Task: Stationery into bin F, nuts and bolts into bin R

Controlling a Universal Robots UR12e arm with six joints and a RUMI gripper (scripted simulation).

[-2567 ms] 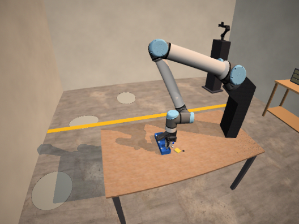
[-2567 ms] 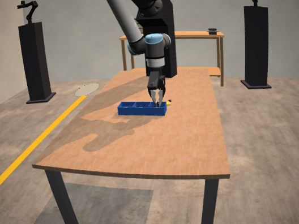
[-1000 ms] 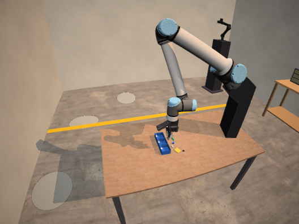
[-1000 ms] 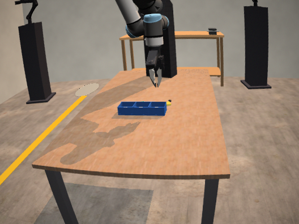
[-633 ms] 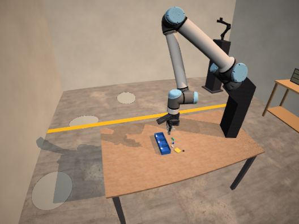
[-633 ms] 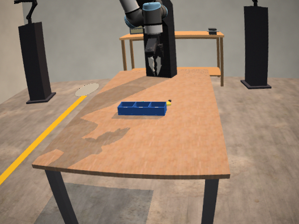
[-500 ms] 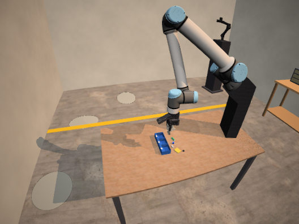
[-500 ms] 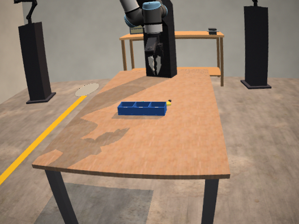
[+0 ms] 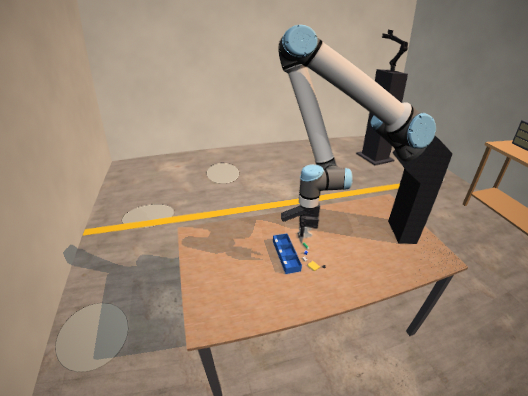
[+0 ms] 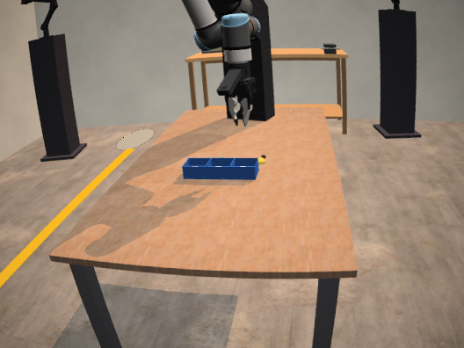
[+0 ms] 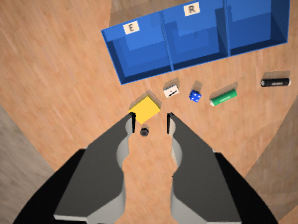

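My gripper (image 11: 151, 114) is a little open with nothing between the fingers. It hangs well above the table in the top and exterior views (image 9: 305, 232) (image 10: 241, 116). In the wrist view, a small dark nut (image 11: 145, 131) lies on the table far below the fingertips. Beside it lies a yellow block (image 11: 145, 109). Further right are a white piece (image 11: 171, 91), a blue die (image 11: 195, 96), a green marker (image 11: 223, 97) and a black cylinder (image 11: 275, 82). The blue three-part bin (image 9: 286, 253) stands upright, with compartments marked E (image 11: 136, 50) and R (image 11: 192, 35). The third compartment's (image 11: 255, 25) label is out of view.
The arm's black base block (image 9: 420, 195) stands at the table's far right corner. A wooden shelf (image 10: 268, 57) stands behind the table. In the exterior view, the bin (image 10: 221, 168) hides most of the small objects.
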